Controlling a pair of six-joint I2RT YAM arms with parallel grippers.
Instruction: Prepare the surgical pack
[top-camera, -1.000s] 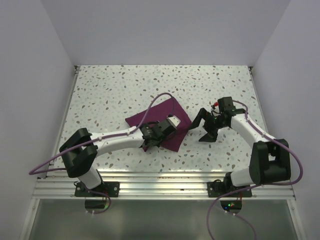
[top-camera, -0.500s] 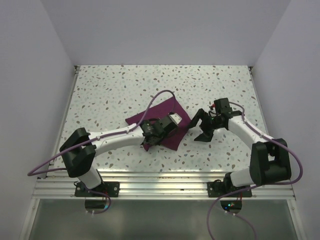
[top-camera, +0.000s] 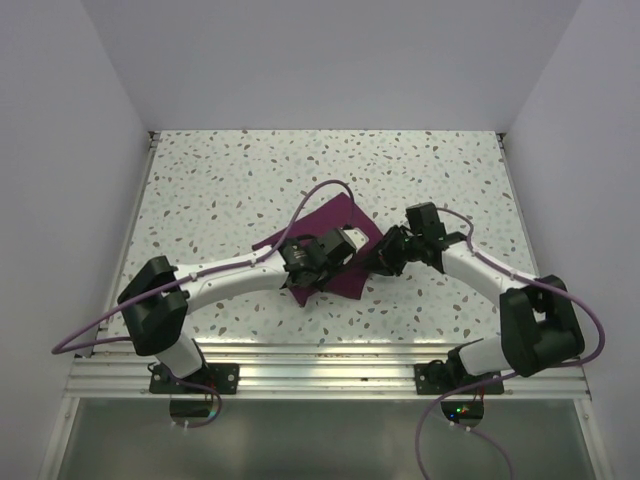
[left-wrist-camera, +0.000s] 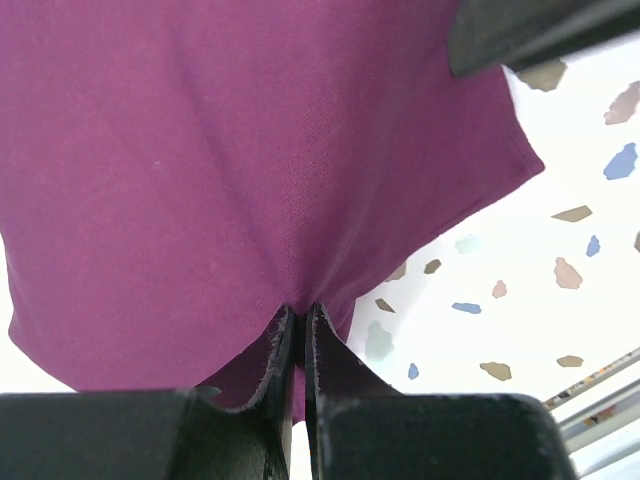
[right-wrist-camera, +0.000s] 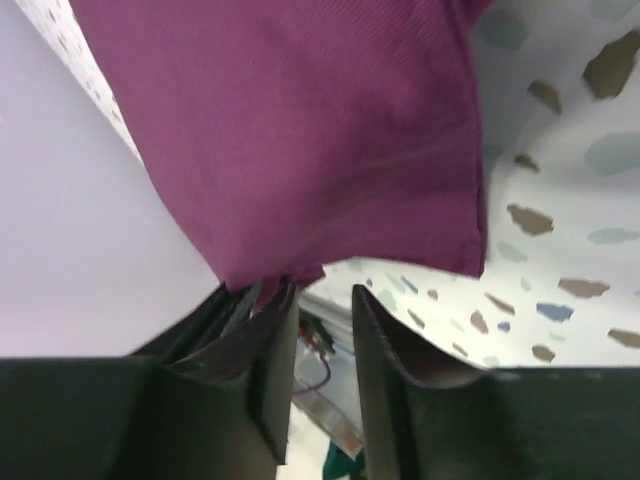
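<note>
The left gripper (left-wrist-camera: 298, 345) is clamped tight. Its two black fingers (left-wrist-camera: 275, 375) have rough, worn inner faces, and they press together on a pinched ridge of the drape (left-wrist-camera: 250, 150). The cloth puckers into fine creases that fan away from the pinch. It is a deep purple-maroon woven fabric, matte, with a faint twill grain and a stitched hem along its edge.

The right gripper (right-wrist-camera: 325, 340) has smooth, dark, wedge-shaped fingers (right-wrist-camera: 390, 385) standing a slim gap apart, with background showing between them. The drape's hemmed corner hangs right at their tips. I cannot tell whether any of it is caught.

From above, the drape is a partly lifted, folded, roughly diamond-shaped piece near the middle of the table (top-camera: 220, 180). The left gripper holds its near part up above the table and the right gripper sits at its right edge. The tabletop is glossy white terrazzo flecked with grey, tan and blue chips. A purple cable (top-camera: 322, 190) arches over the cloth. Plain lavender walls (top-camera: 330, 60) enclose the table, and a ribbed aluminium rail (top-camera: 330, 372) runs along its near edge.
</note>
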